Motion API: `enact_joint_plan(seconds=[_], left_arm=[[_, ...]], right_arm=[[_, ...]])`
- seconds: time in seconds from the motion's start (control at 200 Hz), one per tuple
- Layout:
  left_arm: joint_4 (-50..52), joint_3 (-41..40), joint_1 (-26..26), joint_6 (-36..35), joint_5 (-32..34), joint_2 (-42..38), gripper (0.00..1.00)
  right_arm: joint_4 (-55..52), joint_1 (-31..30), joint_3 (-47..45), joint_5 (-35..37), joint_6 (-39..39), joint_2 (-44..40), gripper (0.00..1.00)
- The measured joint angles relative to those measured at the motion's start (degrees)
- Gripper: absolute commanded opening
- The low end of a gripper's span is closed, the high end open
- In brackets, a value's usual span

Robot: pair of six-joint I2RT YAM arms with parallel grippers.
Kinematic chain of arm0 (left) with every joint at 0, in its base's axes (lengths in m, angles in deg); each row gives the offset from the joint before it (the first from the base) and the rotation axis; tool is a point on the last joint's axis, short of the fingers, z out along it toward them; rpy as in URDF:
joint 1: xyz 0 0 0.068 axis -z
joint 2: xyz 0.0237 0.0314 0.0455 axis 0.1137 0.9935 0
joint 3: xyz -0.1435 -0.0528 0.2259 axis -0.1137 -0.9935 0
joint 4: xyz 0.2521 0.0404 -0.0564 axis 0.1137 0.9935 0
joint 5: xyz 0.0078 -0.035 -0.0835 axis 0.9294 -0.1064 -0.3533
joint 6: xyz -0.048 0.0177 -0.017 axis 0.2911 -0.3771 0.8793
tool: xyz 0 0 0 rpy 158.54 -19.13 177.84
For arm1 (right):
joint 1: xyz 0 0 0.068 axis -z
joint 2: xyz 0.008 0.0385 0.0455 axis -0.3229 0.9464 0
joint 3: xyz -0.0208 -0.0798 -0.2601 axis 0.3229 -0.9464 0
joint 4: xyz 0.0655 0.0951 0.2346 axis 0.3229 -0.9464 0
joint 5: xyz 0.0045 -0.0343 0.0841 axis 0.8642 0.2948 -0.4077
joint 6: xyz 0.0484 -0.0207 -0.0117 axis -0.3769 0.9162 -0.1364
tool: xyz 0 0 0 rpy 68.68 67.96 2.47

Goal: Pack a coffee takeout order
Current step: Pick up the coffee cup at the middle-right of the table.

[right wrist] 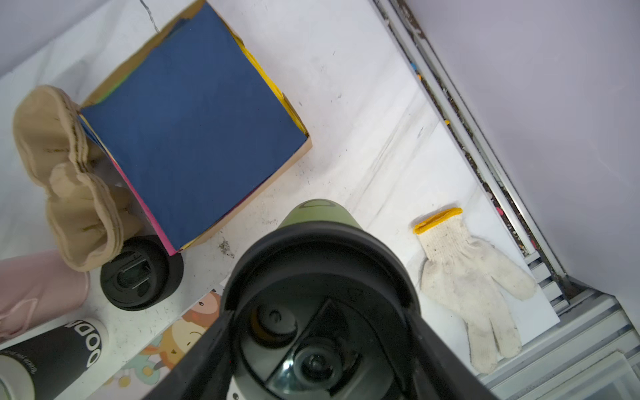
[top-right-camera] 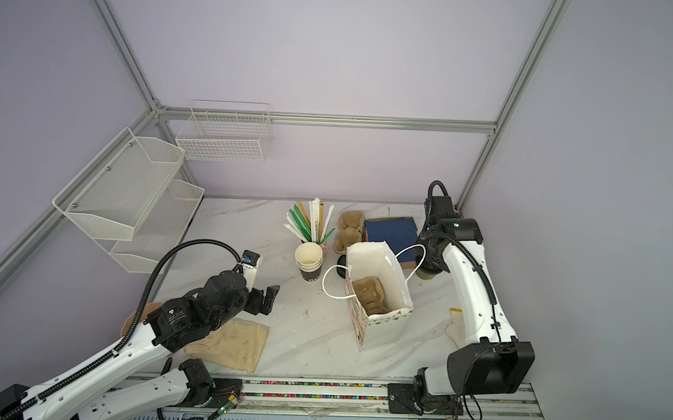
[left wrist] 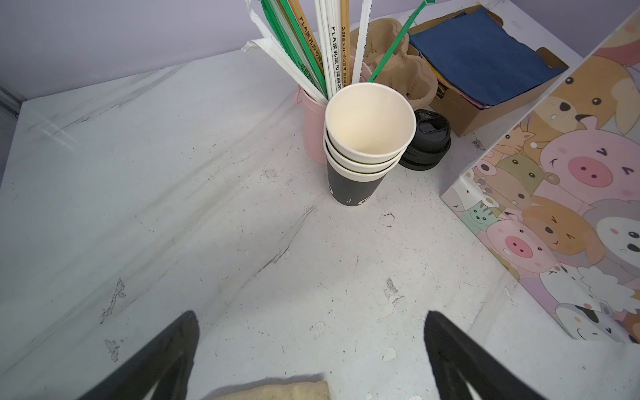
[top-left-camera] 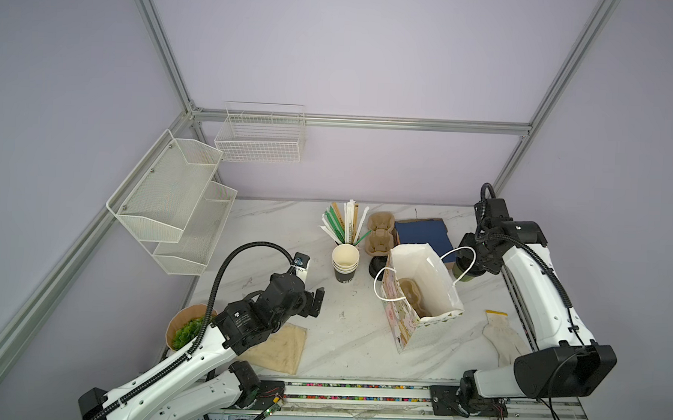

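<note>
My right gripper (top-left-camera: 470, 265) (right wrist: 320, 346) is shut on the dark green paper cup (top-left-camera: 464, 276) (top-right-camera: 425, 275) (right wrist: 317, 214) just under its black lid (right wrist: 318, 277). It holds the cup upright just behind the right side of the open cartoon gift bag (top-left-camera: 446, 286) (top-right-camera: 384, 330). A brown pulp carrier (top-left-camera: 411, 296) (top-right-camera: 370, 296) lies inside the bag. Navy napkins (top-left-camera: 423, 234) (right wrist: 194, 131) fill a cardboard box behind the bag. My left gripper (top-left-camera: 313, 301) (left wrist: 310, 315) hangs open over bare table, left of the bag.
Behind the bag stand a stack of spare carriers (top-left-camera: 380, 232), a stack of paper cups (top-left-camera: 345, 263) (left wrist: 367, 138), black lids (left wrist: 429, 138) and a pink pot of straws (top-left-camera: 346, 223). A beige cloth (top-left-camera: 282, 347) lies front left, a white glove (top-left-camera: 505, 339) front right, a potted plant (top-left-camera: 185, 329) at the left edge.
</note>
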Motion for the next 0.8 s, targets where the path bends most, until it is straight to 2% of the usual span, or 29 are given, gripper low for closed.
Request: enact_joint_plan(seconds=[0.2, 0.52, 0.805], left_arm=[[0.1, 0.0, 0.0, 0.4, -0.1, -0.2, 1.0], [0.0, 0.0, 0.0, 0.4, -0.3, -1.4, 1.0], [0.0, 0.0, 0.0, 0.5, -0.5, -1.9, 1.0]], right_arm=[[-2.2, 0.0, 3.8, 1.1, -0.4, -1.9, 0.67], [-5.5, 0.0, 16.2, 1.9, 0.1, -4.4, 0.67], [-6.6, -0.2, 22.2, -1.3, 0.7, -6.9, 0.66]])
